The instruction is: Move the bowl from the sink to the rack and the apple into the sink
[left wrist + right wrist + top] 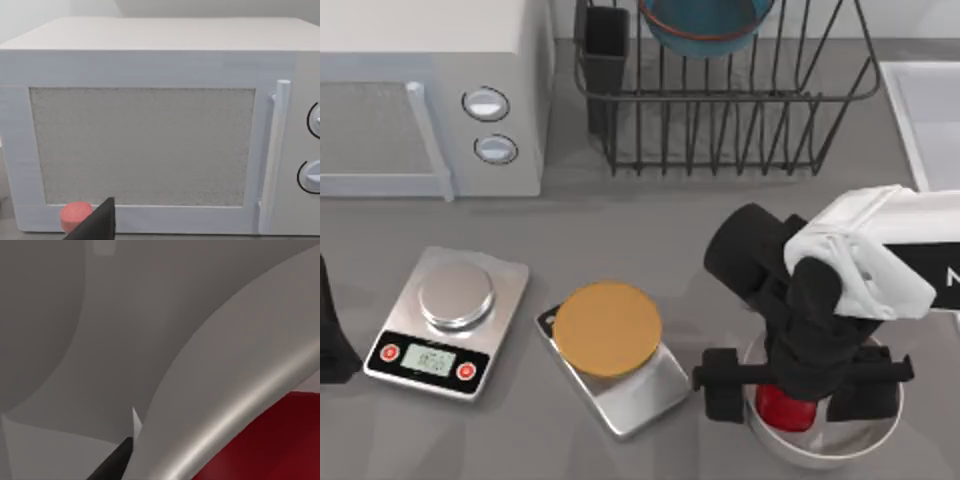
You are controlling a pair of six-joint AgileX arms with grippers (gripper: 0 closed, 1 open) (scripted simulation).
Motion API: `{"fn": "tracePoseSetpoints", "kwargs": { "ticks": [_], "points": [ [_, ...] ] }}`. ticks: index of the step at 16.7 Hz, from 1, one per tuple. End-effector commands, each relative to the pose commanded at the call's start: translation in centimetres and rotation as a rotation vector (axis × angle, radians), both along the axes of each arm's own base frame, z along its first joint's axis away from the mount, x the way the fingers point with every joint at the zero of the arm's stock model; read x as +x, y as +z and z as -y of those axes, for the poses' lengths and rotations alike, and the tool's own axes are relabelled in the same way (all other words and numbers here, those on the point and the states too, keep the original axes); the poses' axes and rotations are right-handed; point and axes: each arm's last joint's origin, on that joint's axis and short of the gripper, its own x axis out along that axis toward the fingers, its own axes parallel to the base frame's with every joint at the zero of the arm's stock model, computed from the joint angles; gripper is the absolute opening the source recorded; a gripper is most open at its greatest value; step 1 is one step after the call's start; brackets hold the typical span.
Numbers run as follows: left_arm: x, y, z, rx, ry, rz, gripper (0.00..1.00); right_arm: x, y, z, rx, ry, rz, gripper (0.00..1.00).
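Apple sits in white bowl between right pincer's spread fingers.

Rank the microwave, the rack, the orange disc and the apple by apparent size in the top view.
1. microwave and rack: alike, both cut off by the frame, so unranked
2. orange disc
3. apple, partly hidden under the right gripper

apple half hidden under right claw
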Motion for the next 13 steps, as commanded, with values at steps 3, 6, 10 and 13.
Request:
{"fn": "tracePoseSetpoints", "kwargs": {
  "ticks": [3,6,10,13],
  "points": [
    [0.0,0.0,0.0,0.0,0.0,0.0,1.0,0.0,0.0,0.0,0.0,0.0,0.0,0.0],
    [0.0,0.0,0.0,0.0,0.0,0.0,1.0,0.0,0.0,0.0,0.0,0.0,0.0,0.0],
    [0.0,0.0,0.0,0.0,0.0,0.0,1.0,0.0,0.0,0.0,0.0,0.0,0.0,0.0],
    [0.0,0.0,0.0,0.0,0.0,0.0,1.0,-0.7,3.3,0.1,-0.031,0.013,0.014,0.0]
  ]
}}
